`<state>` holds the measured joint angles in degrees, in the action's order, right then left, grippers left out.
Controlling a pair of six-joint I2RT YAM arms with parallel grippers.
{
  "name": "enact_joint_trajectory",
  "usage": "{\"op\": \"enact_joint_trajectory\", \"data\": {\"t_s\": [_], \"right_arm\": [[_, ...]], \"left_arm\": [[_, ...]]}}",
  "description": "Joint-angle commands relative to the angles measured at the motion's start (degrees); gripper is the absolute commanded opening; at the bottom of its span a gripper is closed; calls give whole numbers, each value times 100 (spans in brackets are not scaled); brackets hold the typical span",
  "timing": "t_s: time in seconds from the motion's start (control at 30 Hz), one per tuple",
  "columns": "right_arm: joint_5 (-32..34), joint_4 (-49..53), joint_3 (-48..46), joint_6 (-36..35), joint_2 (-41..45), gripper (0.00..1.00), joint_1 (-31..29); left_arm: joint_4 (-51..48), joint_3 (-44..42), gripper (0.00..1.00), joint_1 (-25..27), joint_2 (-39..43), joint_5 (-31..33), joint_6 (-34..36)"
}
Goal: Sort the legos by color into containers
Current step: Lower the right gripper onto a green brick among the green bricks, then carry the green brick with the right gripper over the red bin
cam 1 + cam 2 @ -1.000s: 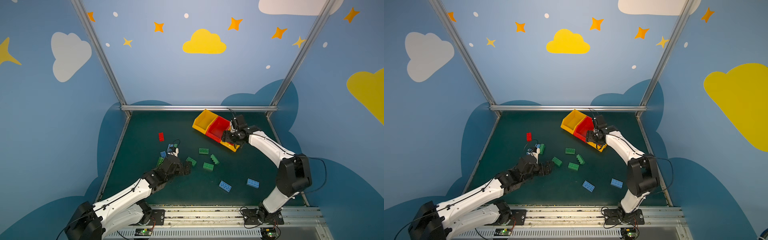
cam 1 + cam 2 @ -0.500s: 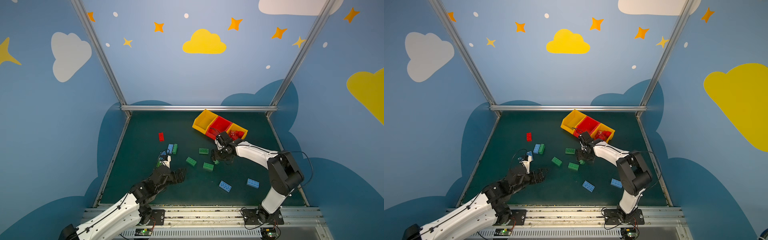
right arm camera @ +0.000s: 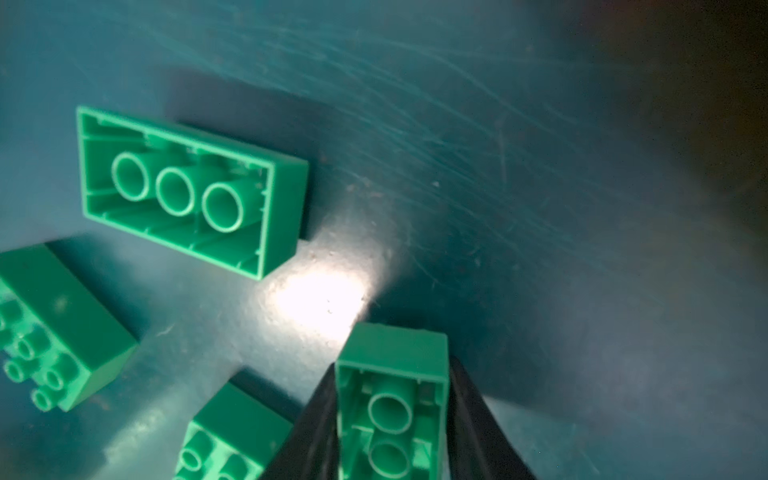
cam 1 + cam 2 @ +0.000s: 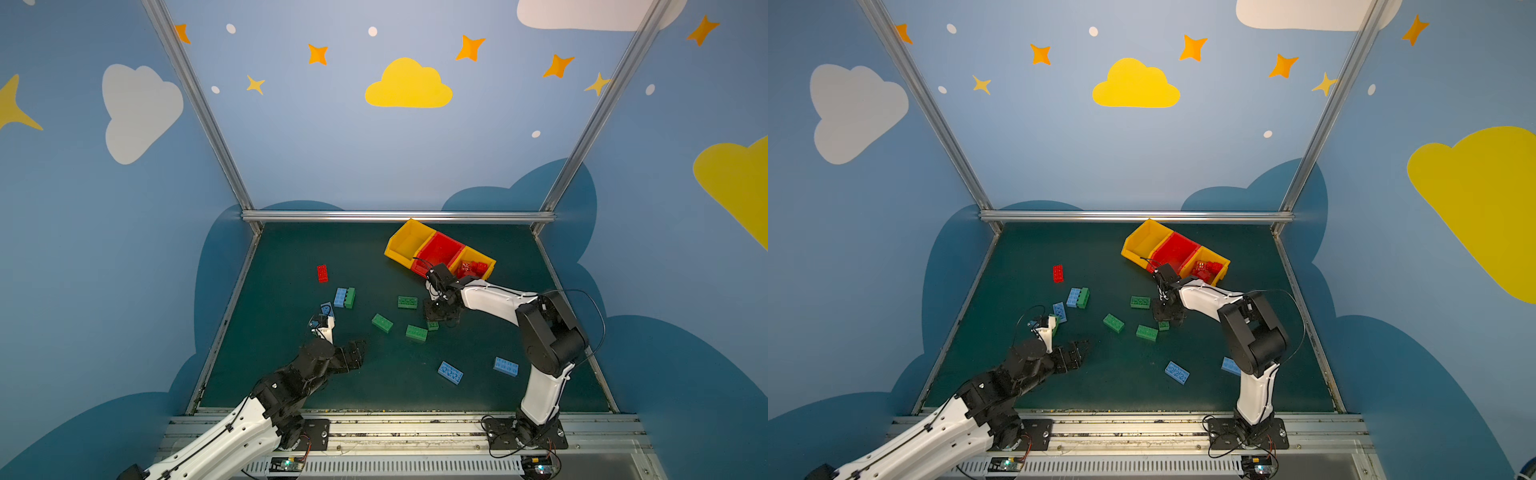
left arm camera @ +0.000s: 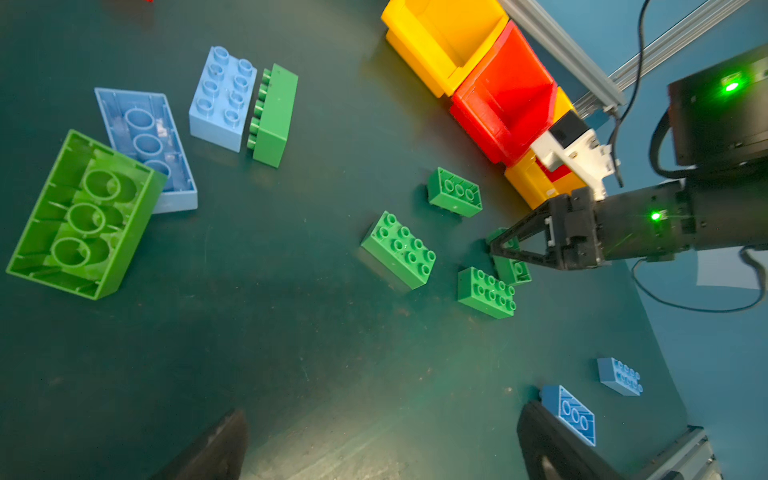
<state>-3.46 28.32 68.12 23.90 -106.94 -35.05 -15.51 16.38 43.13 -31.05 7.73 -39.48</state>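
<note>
My right gripper (image 3: pixel 392 368) is shut on a green lego (image 3: pixel 392 399), hollow side toward the camera, low over the mat. In both top views this gripper (image 4: pixel 440 316) (image 4: pixel 1167 316) points down among several loose green legos (image 4: pixel 416 333). My left gripper (image 4: pixel 353 353) (image 5: pixel 382 451) hovers open over bare mat, holding nothing. The containers stand at the back: a yellow bin (image 4: pixel 409 243), a red bin (image 4: pixel 440 254) and a yellow bin (image 4: pixel 490 268) with red legos (image 4: pixel 471 268) inside.
A red lego (image 4: pixel 322 273), a blue and green pair (image 4: pixel 340 297) and an overturned blue one (image 4: pixel 327 309) lie at the left. Two blue legos (image 4: pixel 450 372) (image 4: pixel 506 366) lie toward the front right. Metal rails edge the mat.
My right gripper came down from the bins to the green legos and shut on one. My left arm drew back toward the front, still open.
</note>
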Motion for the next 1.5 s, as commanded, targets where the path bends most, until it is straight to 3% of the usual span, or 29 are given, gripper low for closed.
{"op": "enact_joint_trajectory", "data": {"t_s": [0.0,0.2,0.37,0.7,1.07,1.17,1.3,1.47], "right_arm": [[168,270,147,-69,-28,27,-33],[453,683,606,-216,228,23,16],[636,1011,1526,-451,196,24,317],[469,1548,3596,-713,-775,25,985],[363,1444,5119,-580,-2180,27,1449],[442,1494,5604,-576,-2564,36,1482],[282,1693,6035,-734,-2807,67,1510],[94,1587,5485,-834,-2244,76,1421]], "left_arm": [[217,-84,100,2,-34,141,19],[379,83,100,-20,-366,90,200],[616,307,100,-59,-850,11,385],[607,1056,100,-145,-2022,269,623],[454,1324,100,-531,-2258,163,817],[403,1332,100,-642,-2243,124,814],[305,1359,100,-735,-2190,115,746],[259,1291,100,-763,-2087,124,581]]}}
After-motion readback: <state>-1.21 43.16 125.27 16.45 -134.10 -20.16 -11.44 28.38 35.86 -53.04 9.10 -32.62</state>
